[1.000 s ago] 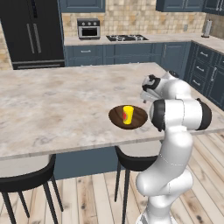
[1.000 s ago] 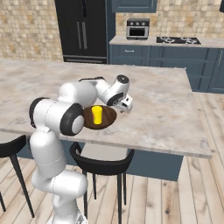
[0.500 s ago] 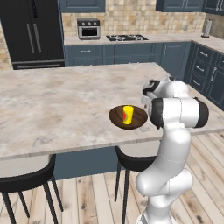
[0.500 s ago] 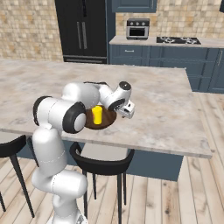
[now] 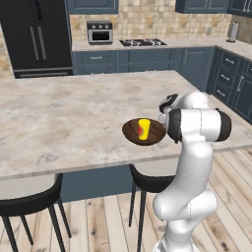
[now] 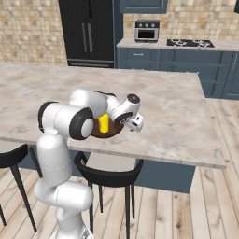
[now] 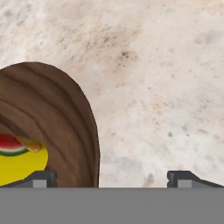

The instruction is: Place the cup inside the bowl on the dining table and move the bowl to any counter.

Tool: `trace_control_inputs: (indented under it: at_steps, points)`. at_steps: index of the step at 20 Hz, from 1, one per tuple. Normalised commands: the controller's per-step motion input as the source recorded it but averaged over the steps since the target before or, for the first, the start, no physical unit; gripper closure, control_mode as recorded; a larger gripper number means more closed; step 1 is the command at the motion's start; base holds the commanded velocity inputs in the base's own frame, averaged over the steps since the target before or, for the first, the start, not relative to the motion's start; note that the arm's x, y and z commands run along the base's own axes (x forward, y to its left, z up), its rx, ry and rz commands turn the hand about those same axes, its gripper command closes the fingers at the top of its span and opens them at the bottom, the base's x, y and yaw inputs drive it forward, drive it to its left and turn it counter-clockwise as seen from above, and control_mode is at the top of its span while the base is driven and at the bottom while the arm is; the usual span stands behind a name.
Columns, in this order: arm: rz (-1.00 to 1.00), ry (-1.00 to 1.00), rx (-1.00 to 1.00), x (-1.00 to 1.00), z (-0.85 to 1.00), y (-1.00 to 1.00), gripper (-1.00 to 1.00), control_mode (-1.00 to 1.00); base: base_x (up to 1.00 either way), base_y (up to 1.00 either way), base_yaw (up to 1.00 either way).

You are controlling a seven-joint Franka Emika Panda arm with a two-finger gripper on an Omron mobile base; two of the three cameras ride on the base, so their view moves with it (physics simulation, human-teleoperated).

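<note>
The cup (image 5: 143,129), yellow with a red patch on its side, stands upright inside the bowl (image 5: 132,131), a wide shallow dish of dark grained wood. The bowl rests on the dining table (image 5: 74,113) near its front edge, just right of centre in the left base view. The gripper (image 7: 112,177) hangs over the bowl's rim, jaws spread wide and grasping nothing. At the top of the frame runs the counter (image 5: 187,43).
</note>
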Motion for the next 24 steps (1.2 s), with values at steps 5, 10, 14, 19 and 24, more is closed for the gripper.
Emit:
trace_control_inputs:
  at_steps: [5, 10, 14, 19, 24]
  points:
    - [0.00, 0.00, 0.00, 0.00, -0.15, 0.00, -1.00, -1.00, 0.00, 0.00, 0.00]
    - [0.00, 0.01, 0.00, 0.00, 0.00, 0.00, -1.00, -1.00, 0.00, 0.00, 0.00]
    - [0.00, 0.03, 0.00, 0.00, 0.00, 0.05, -1.00, -1.00, 0.00, 0.00, 0.00]
    - [0.00, 0.03, 0.00, 0.00, 0.00, 0.16, -1.00, -1.00, 0.00, 0.00, 0.00]
    - [0.00, 0.00, 0.00, 0.00, 0.00, 0.10, -1.00, -1.00, 0.00, 0.00, 0.00]
